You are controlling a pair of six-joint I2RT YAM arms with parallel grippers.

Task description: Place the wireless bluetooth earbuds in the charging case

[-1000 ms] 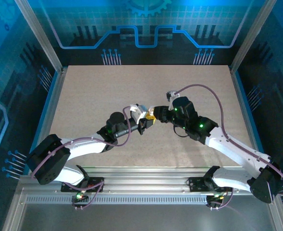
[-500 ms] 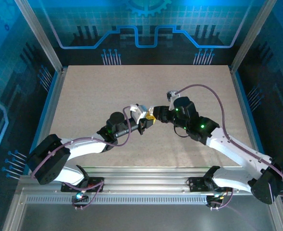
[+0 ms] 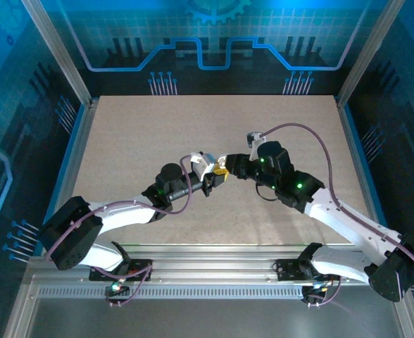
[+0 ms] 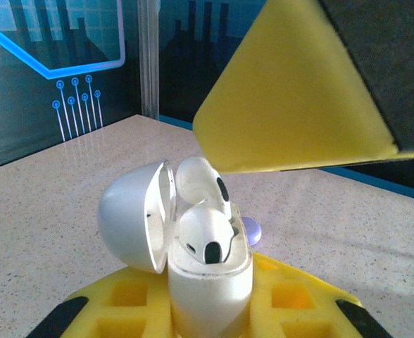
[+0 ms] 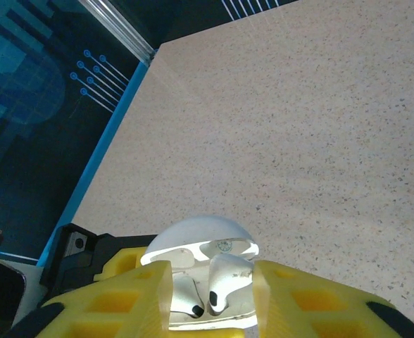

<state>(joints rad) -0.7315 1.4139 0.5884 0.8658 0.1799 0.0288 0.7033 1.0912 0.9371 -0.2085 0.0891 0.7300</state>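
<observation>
Top external camera shows us the two arms meeting over the middle of the speckled beige table (image 3: 122, 141), with the left gripper (image 3: 212, 177) and the right gripper (image 3: 225, 168) tip to tip.

From the left wrist we see the left gripper (image 4: 210, 313) closed tight on the lower body of the white glossy egg-shaped charging case (image 4: 208, 282). The case stands upright between its yellow fingers (image 4: 122, 299). The round lid (image 4: 133, 215) of the case is swung open to the left. One white smooth plastic earbud (image 4: 205, 239) sits in its socket inside the case. The second white earbud (image 4: 201, 179) stands higher and tilted at the mouth of the case, behind the first one. A yellow finger (image 4: 291, 105) of the right gripper hangs just above it.

From the right wrist we see the right gripper (image 5: 212, 282) partly open, with its two yellow fingers (image 5: 133, 299) on either side of this second earbud (image 5: 224, 278). We cannot tell if they press it or only stand beside it.
</observation>
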